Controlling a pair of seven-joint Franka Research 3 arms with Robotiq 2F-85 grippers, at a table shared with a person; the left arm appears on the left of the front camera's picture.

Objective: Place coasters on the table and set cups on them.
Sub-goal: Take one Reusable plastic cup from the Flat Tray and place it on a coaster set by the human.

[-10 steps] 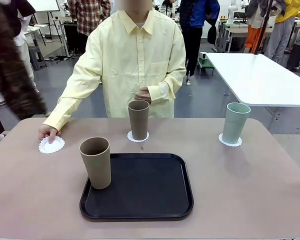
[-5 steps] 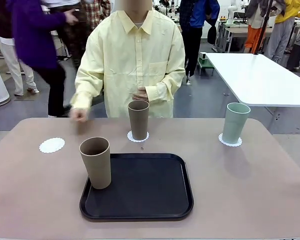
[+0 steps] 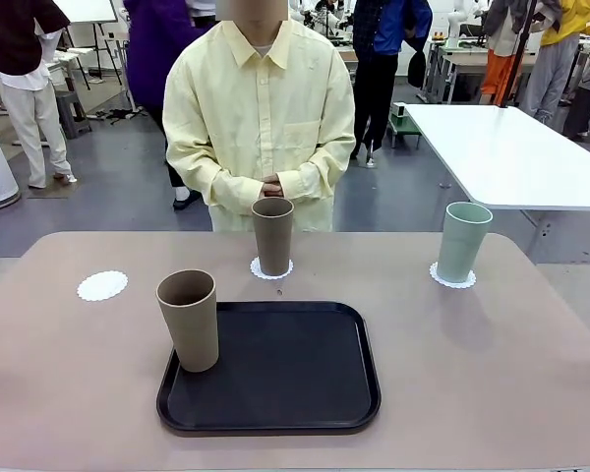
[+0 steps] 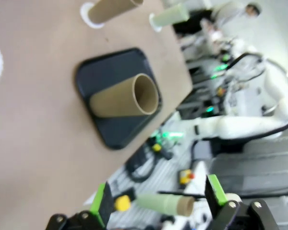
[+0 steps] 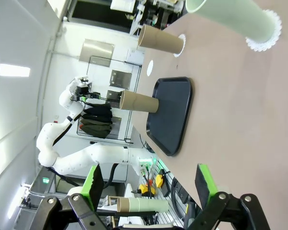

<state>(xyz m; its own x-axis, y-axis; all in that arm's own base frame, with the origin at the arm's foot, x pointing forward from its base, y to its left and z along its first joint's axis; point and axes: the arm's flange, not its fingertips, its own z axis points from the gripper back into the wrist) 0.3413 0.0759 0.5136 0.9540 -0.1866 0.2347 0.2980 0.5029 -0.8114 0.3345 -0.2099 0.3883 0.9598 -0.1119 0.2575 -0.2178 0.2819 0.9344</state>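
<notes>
Counter (image 3: pixel 492 374), matte beige with rounded corners, spans the front view, with a person (image 3: pixel 261 118) in a pale yellow shirt standing at its far side, hands (image 3: pixel 271 185) clasped at the waist. A black tray (image 3: pixel 285 374) with rounded corners lies on the near middle of the counter. The left end effector (image 4: pixel 158 196) hangs above the counter with its green-padded fingers spread wide and nothing between them; the right end effector (image 5: pixel 149 179) is likewise wide apart and empty. One tan cup (image 3: pixel 189 320) stands upright on the tray, by its left edge. A second tan cup (image 3: pixel 272 236) stands upright just beyond the tray's far edge, on the middle coaster (image 3: pixel 257 267). The mint cup (image 3: pixel 462 242) stands upright at the far right, on the right coaster (image 3: pixel 442 279), well apart from the tray. A bare coaster (image 3: pixel 102 286), white and lacy-edged, lies flat on the counter at the far left, carrying no cup.
</notes>
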